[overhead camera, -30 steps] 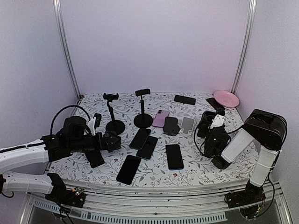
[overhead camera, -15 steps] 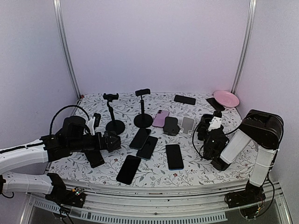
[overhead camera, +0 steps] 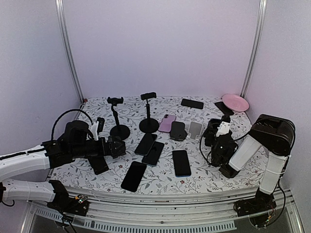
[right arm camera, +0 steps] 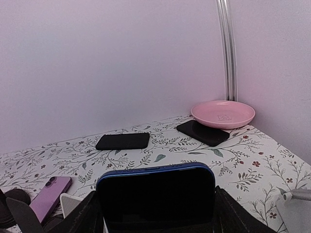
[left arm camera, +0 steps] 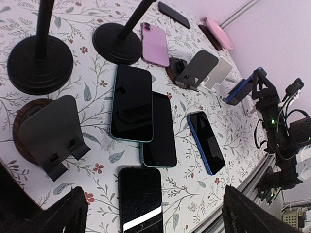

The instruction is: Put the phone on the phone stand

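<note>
A blue-edged phone point(right arm camera: 155, 196) stands upright between the fingers of my right gripper point(right arm camera: 156, 214), which is shut across its width. In the top view that gripper point(overhead camera: 217, 135) hangs at the right side of the table, just right of a grey phone stand point(overhead camera: 196, 128). The left wrist view shows the same phone point(left arm camera: 241, 90) raised beside the grey stand point(left arm camera: 197, 68) and a white one point(left arm camera: 221, 73). My left gripper point(left arm camera: 153, 216) is open above a black phone point(left arm camera: 141, 199) and holds nothing. A dark wedge stand point(left arm camera: 51, 131) sits to its left.
Two black pole stands point(overhead camera: 119, 119) point(overhead camera: 148, 114) rise at the back left. Several phones lie flat mid-table, among them a purple one point(overhead camera: 166, 123) and a blue one point(overhead camera: 181, 162). A pink plate point(overhead camera: 235, 102) and two black phones point(right arm camera: 123, 141) point(right arm camera: 202, 132) sit at the back.
My right gripper has barely moved with the blue-edged phone still in it. The left arm has not moved.
</note>
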### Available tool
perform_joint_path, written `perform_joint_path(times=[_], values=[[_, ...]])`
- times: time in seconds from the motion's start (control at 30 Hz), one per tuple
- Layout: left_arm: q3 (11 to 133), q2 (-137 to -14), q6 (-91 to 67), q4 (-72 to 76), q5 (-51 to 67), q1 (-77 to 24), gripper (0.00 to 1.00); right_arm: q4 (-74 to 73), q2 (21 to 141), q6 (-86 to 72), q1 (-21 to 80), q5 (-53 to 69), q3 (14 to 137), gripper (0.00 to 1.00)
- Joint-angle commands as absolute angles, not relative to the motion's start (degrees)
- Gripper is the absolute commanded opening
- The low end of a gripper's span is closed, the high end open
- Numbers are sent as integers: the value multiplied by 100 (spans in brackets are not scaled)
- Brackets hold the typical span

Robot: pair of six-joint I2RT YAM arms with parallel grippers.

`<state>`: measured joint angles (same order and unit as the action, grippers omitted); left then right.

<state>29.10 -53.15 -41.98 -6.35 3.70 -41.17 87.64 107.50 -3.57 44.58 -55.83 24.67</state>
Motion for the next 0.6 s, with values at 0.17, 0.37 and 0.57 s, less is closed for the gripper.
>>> perform_joint_path(times=[0.17, 0.37, 0.57], values=[[2850, -5241, -4184, -495, 461, -4052, 97, 9365, 10278, -326, 4500, -5551, 2416, 81], [2821, -5221, -4192, -466, 489, -4051, 97, 9032, 10151, -456, 4504, -5466, 2342, 83], [2821, -5146, -4190, -509, 470, -4050, 97, 8158, 9741, -635, 4505, -5528, 2379, 82]])
